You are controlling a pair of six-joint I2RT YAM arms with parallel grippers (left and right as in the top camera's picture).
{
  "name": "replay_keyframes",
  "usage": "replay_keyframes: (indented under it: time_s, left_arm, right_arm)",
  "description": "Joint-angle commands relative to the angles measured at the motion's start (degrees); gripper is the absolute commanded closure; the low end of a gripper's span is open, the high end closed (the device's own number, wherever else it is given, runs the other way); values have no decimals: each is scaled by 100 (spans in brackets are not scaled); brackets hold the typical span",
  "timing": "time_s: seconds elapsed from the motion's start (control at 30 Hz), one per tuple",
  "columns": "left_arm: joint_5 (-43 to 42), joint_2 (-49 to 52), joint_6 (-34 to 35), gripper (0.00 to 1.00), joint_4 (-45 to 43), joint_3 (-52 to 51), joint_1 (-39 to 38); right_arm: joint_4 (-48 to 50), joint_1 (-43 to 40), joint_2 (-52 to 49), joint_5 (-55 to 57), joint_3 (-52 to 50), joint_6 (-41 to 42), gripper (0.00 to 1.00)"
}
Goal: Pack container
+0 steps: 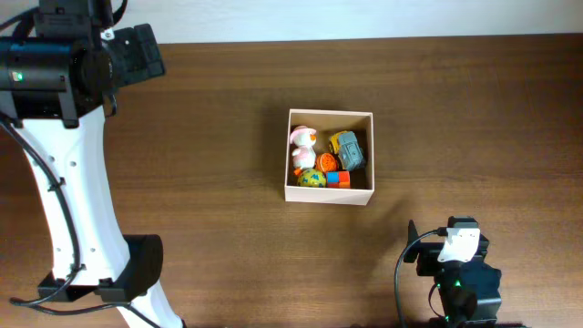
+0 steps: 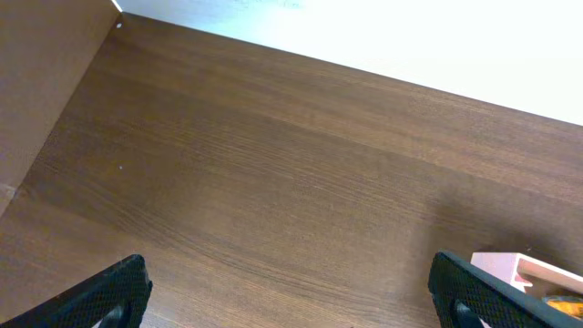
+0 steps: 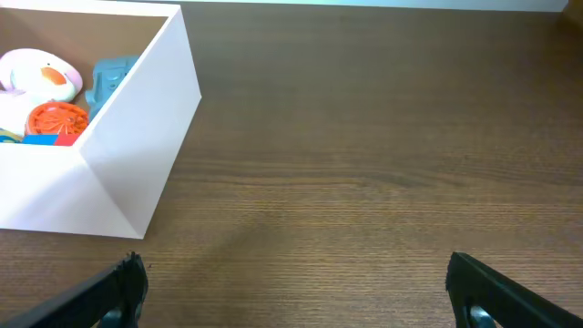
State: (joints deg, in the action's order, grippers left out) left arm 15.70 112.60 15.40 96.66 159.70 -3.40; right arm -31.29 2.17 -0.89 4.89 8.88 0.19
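Observation:
The container (image 1: 329,194), a square cream-white cardboard box, sits at the middle of the table. Inside lie a pink-and-white plush toy (image 1: 301,146), a grey-blue toy car (image 1: 348,149), an orange ball (image 1: 328,163), a yellow-green ball (image 1: 311,178) and a red-and-blue block (image 1: 338,179). The box also shows in the right wrist view (image 3: 137,118) at upper left and its corner in the left wrist view (image 2: 533,270). My left gripper (image 2: 291,301) is open and empty over bare table at the far left. My right gripper (image 3: 301,296) is open and empty, near the front edge, right of the box.
The left arm's white body (image 1: 77,191) stretches along the table's left side. The right arm's base (image 1: 455,273) sits at the front right. A white wall edge (image 2: 364,36) bounds the far side of the table.

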Motion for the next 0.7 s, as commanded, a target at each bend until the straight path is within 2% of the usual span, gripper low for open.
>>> replay_keyframes:
  time_s: [0.0,0.23,0.37,0.47,0.67]
  left_arm:
    - [59,-136,-90,1,2,33,20]
    - [61,-212,-92,1,2,31,20]
    - [474,-802,-133,1,-289,-485,20]
    - [629,-1554,-142,1,-1062,-1611,20]
    - [638,-3654,-608,1,-3952,-5401,20]
  right_arm:
    - [9,-37,68,-15,-48,52,1]
    - [7,-37,68,-15,-48,52,1]
    - [9,-37,68,-15,-48,52,1]
    - [7,-37,68,-15,-48,52,1]
    - [9,-37,68,-15,-48,52,1]
